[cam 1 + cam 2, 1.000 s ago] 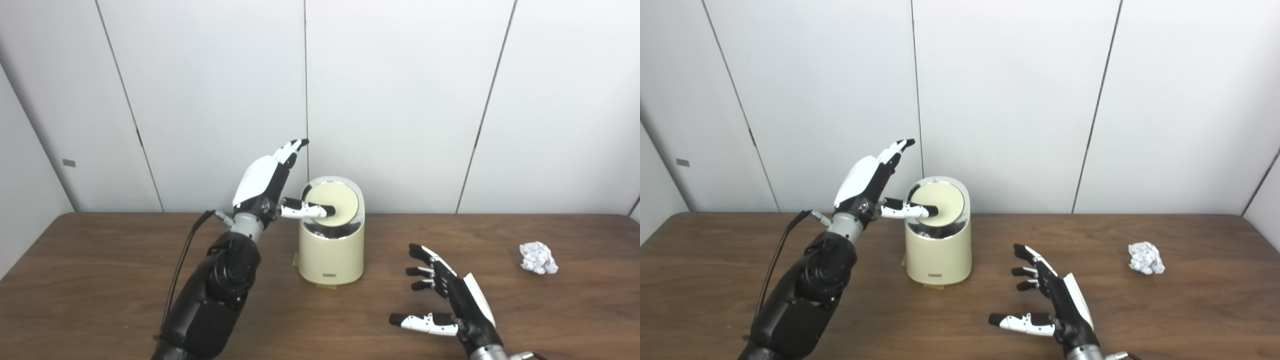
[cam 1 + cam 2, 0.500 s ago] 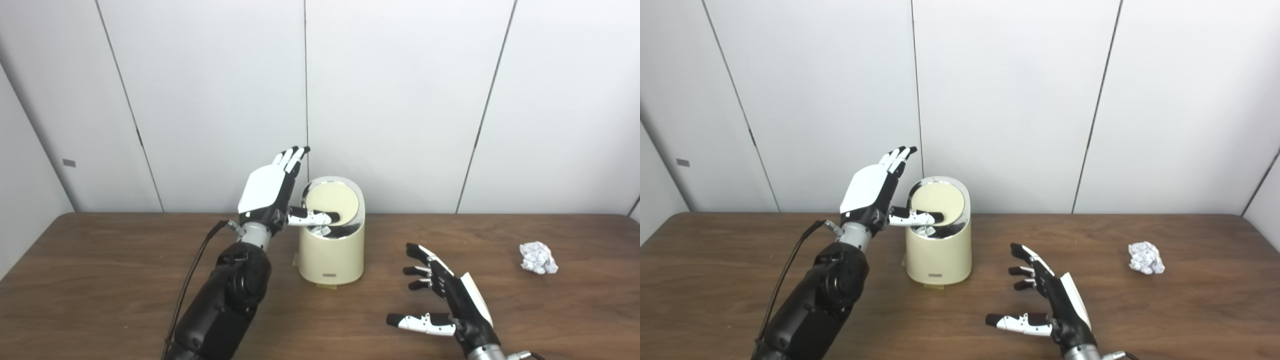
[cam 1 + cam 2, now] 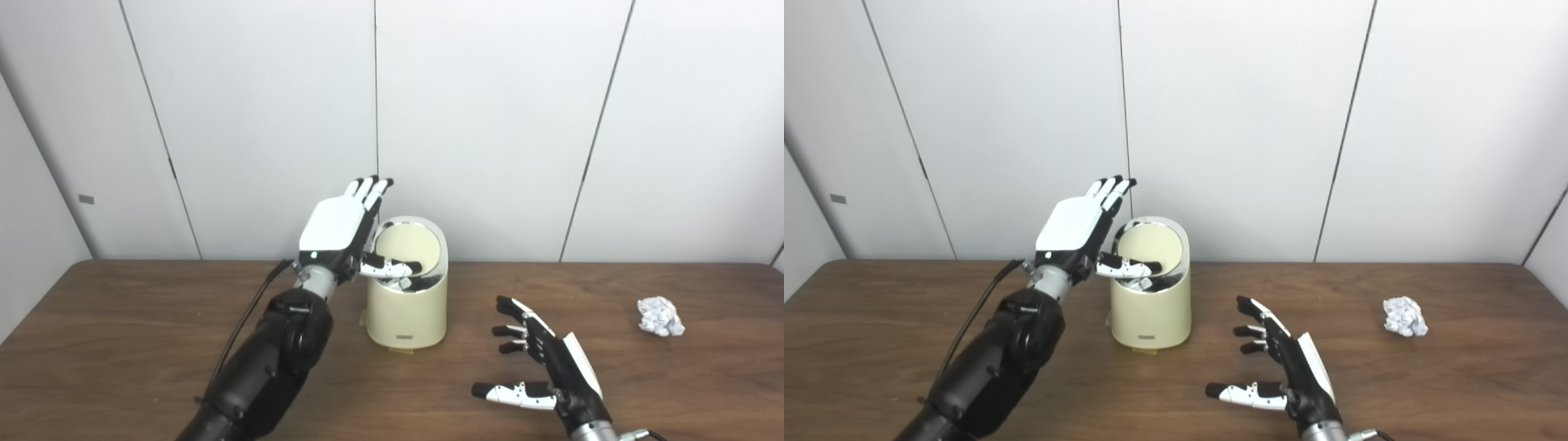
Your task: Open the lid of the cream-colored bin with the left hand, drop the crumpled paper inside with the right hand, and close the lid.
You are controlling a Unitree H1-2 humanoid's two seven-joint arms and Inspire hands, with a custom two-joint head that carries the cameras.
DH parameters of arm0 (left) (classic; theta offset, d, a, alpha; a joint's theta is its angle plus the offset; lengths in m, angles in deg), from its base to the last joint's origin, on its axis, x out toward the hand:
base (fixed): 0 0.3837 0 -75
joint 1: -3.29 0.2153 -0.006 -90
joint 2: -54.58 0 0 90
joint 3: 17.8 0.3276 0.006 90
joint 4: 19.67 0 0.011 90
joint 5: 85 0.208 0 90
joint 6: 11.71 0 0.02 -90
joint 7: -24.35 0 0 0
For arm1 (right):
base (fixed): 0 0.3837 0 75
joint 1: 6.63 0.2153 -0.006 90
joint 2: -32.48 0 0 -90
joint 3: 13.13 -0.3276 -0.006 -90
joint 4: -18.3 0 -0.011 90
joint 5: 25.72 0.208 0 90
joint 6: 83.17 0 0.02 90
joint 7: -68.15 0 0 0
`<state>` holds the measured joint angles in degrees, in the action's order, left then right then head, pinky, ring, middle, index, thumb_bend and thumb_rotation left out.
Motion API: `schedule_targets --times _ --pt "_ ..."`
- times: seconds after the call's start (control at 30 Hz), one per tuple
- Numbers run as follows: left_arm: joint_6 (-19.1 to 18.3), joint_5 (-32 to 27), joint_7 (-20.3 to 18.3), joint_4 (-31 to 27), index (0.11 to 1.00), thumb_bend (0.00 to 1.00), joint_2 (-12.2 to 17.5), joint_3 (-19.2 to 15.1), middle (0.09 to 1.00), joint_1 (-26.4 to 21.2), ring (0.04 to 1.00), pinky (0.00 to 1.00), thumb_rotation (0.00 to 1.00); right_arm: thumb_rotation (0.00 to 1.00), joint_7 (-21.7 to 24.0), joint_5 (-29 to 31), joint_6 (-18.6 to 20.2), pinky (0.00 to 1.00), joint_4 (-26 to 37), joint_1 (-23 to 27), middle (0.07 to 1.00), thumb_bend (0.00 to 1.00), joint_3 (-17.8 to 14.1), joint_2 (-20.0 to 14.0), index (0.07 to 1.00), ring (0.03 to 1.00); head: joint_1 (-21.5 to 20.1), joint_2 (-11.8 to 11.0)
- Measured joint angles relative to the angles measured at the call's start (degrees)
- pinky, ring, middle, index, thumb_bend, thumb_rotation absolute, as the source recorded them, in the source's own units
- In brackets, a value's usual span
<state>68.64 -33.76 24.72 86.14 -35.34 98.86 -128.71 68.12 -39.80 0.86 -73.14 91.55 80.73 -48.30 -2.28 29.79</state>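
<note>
On the dark brown wooden counter (image 3: 122,343) stood a cream-colored cylindrical bin (image 3: 406,306), its round cream lid (image 3: 409,246) tilted back inside a shiny metal rim. The left hand (image 3: 340,236) was raised just beside the bin's left side, fingers (image 3: 370,187) straight and pointing upward — its thumb reaching across the opening in front of the lid. The right hand (image 3: 545,367) hovered low over the counter, fingers spread and holding nothing. A crumpled white paper ball (image 3: 660,316) lay well apart — far to the right.
</note>
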Motion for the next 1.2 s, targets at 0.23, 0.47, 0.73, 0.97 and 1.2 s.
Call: schedule_targets --times 0.23,0.47,0.73,0.97,1.2 --pt "-0.58 1.36 -9.69 -4.05 1.000 1.00 2.04 2.39 1.000 -1.04 0.991 0.83 0.24 0.17 -0.07 -0.78 0.00 0.62 0.34 0.01 0.866 0.78 0.01 0.00 0.872 0.739 0.00 0.09" --pt "0.40 -5.80 -8.00 -5.78 0.977 0.97 -0.62 -5.12 0.944 2.81 0.911 0.74 0.33 0.18 -0.08 -0.85 -0.01 0.62 0.33 0.02 0.867 0.78 -0.09 0.09 0.870 0.741 0.17 0.00" --pt "4.49 -7.74 1.86 -4.79 0.998 0.94 -2.29 -9.63 0.958 3.93 0.895 0.68 0.34 0.19 -0.07 -0.77 -0.02 0.62 0.14 0.02 0.876 0.79 -0.08 0.10 0.877 0.745 0.44 -0.35" --pt "6.02 -9.71 8.74 -4.06 1.000 0.89 -4.91 -13.75 0.985 4.11 0.924 0.72 0.36 0.19 0.15 -0.42 -0.04 0.63 -0.28 0.02 0.886 0.78 -0.02 -0.24 0.884 0.755 0.70 -0.26" --pt "8.62 -20.64 10.95 -8.43 0.988 0.87 -6.67 -22.22 0.961 7.21 0.942 0.85 0.28 0.18 0.15 -0.43 -0.04 0.63 -0.59 0.03 0.882 0.78 0.06 -0.34 0.880 0.747 0.61 -0.35"
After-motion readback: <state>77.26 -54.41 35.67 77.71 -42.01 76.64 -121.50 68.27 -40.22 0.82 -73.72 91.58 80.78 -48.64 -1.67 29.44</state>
